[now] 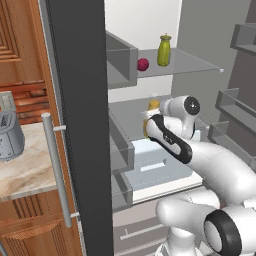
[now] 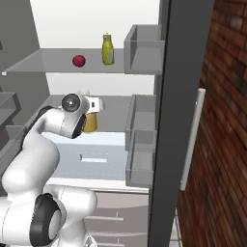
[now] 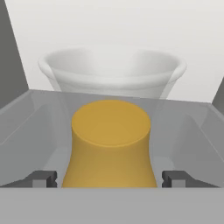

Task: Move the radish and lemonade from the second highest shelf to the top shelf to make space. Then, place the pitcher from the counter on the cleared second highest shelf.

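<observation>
radish: a small dark red ball on the top shelf, near that shelf's left half in the left base view, just left of the lemonade and not touching it.
lemonade: olive-green bottle with a yellow cap, upright on the top shelf beside the radish; in the right base view it stands near the shelf's right end, next to a grey door bin.
pitcher: orange-yellow body with a clear whitish flared top, upright on the second highest shelf, toward the middle of that panel. In the base views it is mostly hidden behind the robot's wrist, with only an orange patch showing.
gripper: reaches into the fridge at the level of the second highest shelf. Its 2 dark fingertips stand wide apart, 1 on each side of the pitcher's lower body. A narrow gap shows between each tip and the orange wall, so the jaws are spread and not pressing on it.
counter: beige marbled top left of the fridge's dark side wall, carrying a grey appliance at its left edge.
fridge drawer: pale blue-white box below the arm's wrist.
</observation>
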Motion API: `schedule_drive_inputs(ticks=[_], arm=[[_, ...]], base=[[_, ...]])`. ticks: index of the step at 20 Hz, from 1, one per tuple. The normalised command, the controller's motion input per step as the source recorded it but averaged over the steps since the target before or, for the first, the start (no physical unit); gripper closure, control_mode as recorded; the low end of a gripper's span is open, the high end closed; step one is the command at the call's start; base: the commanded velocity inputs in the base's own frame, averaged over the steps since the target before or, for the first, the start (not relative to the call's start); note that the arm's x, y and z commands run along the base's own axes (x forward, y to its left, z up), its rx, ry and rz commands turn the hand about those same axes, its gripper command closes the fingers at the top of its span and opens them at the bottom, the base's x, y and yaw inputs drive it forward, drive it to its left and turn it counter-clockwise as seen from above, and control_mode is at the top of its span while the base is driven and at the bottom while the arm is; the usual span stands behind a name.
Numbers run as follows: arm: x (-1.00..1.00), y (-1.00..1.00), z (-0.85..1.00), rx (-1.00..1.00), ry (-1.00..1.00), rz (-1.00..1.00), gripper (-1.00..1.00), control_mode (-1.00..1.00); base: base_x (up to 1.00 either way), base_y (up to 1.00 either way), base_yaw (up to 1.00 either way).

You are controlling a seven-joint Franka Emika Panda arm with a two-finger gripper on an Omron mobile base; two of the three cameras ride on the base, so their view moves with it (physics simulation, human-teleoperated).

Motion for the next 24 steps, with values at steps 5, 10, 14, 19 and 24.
schedule_drive_inputs(ticks=[5, 10, 14, 19, 24], arm=[[0.58, 0.03, -0.16, 0.00, 0.00, 0.00, 1.00, -1.00], [0.52, 0.00, -0.27, 0.00, -0.01, 0.00, 1.00, -1.00], [0.53, 0.00, -0.29, 0.00, -0.01, 0.00, 1.00, -1.00], [0.53, 0.00, -0.28, 0.00, -0.02, 0.00, 1.00, -1.00], [0.44, 0.03, -0.32, 0.00, -0.05, 0.00, -1.00, -1.00]], base=[[0.00, 0.00, 0.00], [0.00, 0.00, 0.00], [0.00, 0.00, 0.00], [0.00, 0.00, 0.00], [0.00, 0.00, 0.00]])
